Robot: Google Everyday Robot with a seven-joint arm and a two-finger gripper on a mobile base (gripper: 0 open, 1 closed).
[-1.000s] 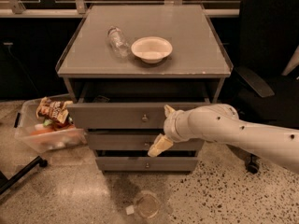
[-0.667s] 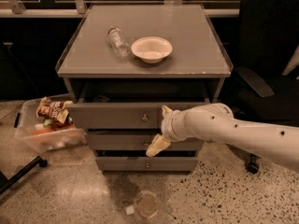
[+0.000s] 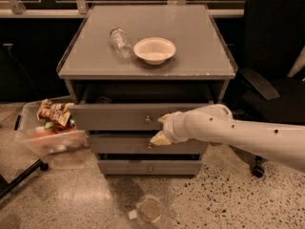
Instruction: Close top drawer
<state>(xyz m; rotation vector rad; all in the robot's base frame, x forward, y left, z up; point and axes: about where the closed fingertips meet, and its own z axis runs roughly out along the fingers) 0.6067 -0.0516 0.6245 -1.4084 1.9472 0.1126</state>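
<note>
The top drawer (image 3: 119,116) of the grey cabinet stands pulled out, its flat front panel with a small round knob (image 3: 147,120) at centre. A dark gap shows above the panel inside the cabinet. My gripper (image 3: 161,129) is on a white arm that reaches in from the right. Its two tan fingers are spread apart, one above the other, right beside the knob and in front of the drawer's front panel. It holds nothing.
On the cabinet top (image 3: 190,46) lie a clear plastic bottle (image 3: 119,41) and a white bowl (image 3: 154,49). A clear bin of snacks (image 3: 50,130) stands on the floor at left. A black office chair (image 3: 271,75) is at right. A cup (image 3: 149,210) lies on the floor in front.
My gripper and arm have shifted slightly left toward the drawer's knob. The drawer has not visibly moved.
</note>
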